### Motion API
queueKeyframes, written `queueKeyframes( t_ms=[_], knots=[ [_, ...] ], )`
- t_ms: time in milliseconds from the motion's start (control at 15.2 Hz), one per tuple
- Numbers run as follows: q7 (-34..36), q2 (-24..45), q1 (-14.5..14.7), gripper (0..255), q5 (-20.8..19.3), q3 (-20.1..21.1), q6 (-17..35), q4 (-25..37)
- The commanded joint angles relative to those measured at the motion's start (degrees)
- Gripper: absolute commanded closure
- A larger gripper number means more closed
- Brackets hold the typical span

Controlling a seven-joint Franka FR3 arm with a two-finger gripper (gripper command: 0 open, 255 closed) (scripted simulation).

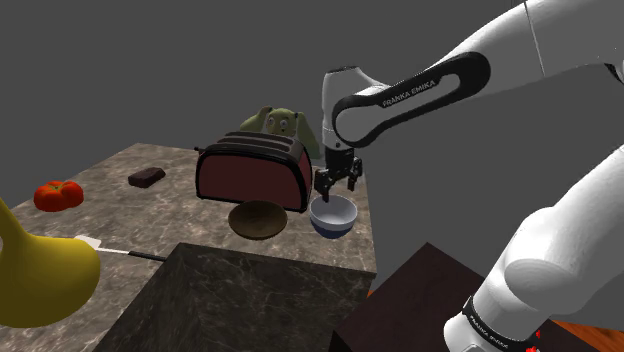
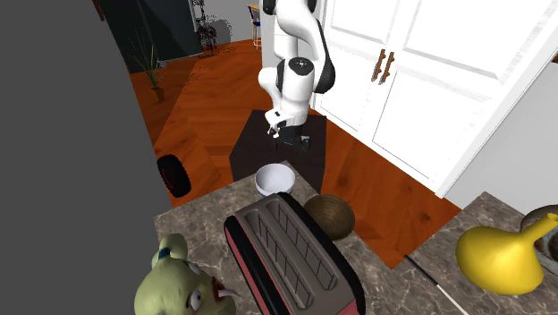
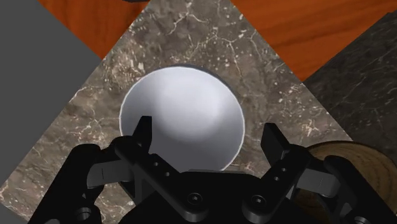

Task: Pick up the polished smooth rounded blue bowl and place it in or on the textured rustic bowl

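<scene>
The wide-open, empty gripper (image 1: 337,188) is being held just above the blue bowl (image 1: 334,217), right of the shoulder view's centre.

light: flat, diffuse, evenly spread | shoulder view: dim, counter (image 1: 115,195) dull against dark grey backdrop | second exterior view: brighter, floor (image 2: 206,116) and white doors (image 2: 429,80) well lit | wrist view: soft pale sheen inside bowl (image 3: 181,114) just ahead of fingers (image 3: 142,135); fingers near-black, faint grey edge highlights

smooth bowl (image 1: 334,217) on counter (image 1: 130,215) just beside rustic bowl (image 1: 257,220), toaster (image 1: 252,172) near both
</scene>
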Motion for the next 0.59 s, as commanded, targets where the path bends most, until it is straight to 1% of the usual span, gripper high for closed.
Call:
queueKeyframes(
  t_ms=[0, 396, 528],
  knots=[
    [1.43, 4.30, 0.02, 0, -0.58, 0.57, 2.88, 1.27],
    [6.19, 17.60, 0.78, 0, -3.28, 1.66, 9.10, 7.61],
    [6.45, 18.50, 0.81, 0, -3.67, 1.52, 10.59, 6.98]
  ],
)
